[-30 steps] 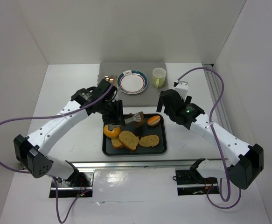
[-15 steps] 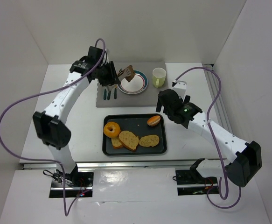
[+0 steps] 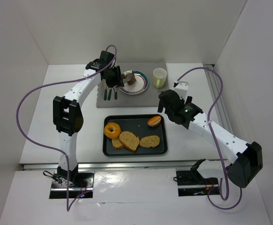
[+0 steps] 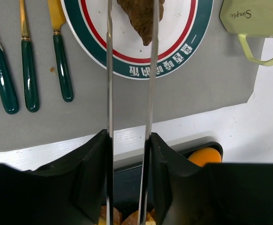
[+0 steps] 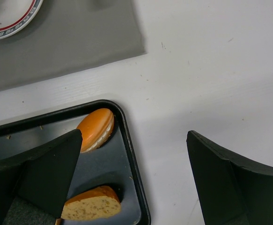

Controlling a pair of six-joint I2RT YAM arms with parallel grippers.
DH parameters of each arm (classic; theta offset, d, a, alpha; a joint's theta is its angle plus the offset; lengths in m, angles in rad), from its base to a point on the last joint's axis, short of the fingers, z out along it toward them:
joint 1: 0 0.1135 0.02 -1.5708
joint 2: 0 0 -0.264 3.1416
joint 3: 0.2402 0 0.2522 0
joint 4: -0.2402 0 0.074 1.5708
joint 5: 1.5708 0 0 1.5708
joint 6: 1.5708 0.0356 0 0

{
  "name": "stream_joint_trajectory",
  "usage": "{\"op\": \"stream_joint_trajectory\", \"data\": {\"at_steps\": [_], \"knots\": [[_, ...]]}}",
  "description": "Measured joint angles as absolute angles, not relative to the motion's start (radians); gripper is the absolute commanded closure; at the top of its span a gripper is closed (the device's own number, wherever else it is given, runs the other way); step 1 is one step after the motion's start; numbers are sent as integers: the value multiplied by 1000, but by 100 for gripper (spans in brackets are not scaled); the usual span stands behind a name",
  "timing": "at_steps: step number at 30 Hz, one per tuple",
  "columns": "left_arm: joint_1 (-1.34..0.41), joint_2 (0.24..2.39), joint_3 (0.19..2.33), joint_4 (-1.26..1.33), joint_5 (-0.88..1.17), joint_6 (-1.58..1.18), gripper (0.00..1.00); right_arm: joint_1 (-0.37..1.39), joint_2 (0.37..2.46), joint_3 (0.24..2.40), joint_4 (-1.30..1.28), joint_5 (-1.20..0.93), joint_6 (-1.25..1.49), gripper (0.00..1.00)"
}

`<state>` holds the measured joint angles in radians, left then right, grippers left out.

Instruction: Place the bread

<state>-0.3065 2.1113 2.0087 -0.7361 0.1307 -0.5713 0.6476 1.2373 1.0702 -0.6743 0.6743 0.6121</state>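
Observation:
My left gripper (image 3: 114,76) (image 4: 129,140) is shut on metal tongs (image 4: 109,70). The blades flank a dark brown bread piece (image 3: 131,78) (image 4: 143,16) at the white plate (image 3: 143,86) (image 4: 127,68); I cannot tell if it rests there. A black tray (image 3: 163,140) holds a yellow ring doughnut (image 3: 112,130), a glossy orange bun (image 3: 154,121) (image 5: 95,129) and toasted slices (image 3: 129,140) (image 5: 90,204). My right gripper (image 3: 166,101) (image 5: 135,136) is open and empty, above the tray's right rim (image 5: 131,154) beside the bun.
The plate sits on a grey mat (image 3: 127,99) (image 4: 197,89). Green-handled cutlery (image 3: 109,93) (image 4: 28,79) lies left of the plate. A pale green cup (image 3: 159,77) (image 4: 253,18) stands to its right. White walls enclose the table.
My left arm swung from the tray to the back, carrying the dark brown piece in the tongs, and brought it down to the plate. The right arm barely moved.

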Motion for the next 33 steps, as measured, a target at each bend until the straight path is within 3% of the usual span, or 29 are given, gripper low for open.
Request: {"op": "stream_joint_trajectory", "data": {"at_steps": [7, 14, 19, 24, 29, 33], "knots": [[-308, 2083, 1979, -735, 97, -548, 35, 648, 1237, 1070, -674, 673, 612, 0], [-308, 1972, 1957, -751, 31, -545, 40, 648, 1234, 1070, -677, 666, 628, 0], [-319, 1737, 1781, -739, 52, -525, 40, 648, 1213, 1062, -685, 665, 649, 0], [-487, 1590, 1652, -717, 121, -500, 40, 647, 1192, 1050, -693, 661, 664, 0], [-689, 1604, 1478, -698, 200, -495, 40, 648, 1153, 1050, -708, 669, 676, 0], [-732, 1629, 1419, -715, 205, -469, 37, 648, 1082, 1049, -714, 684, 676, 0]]}}
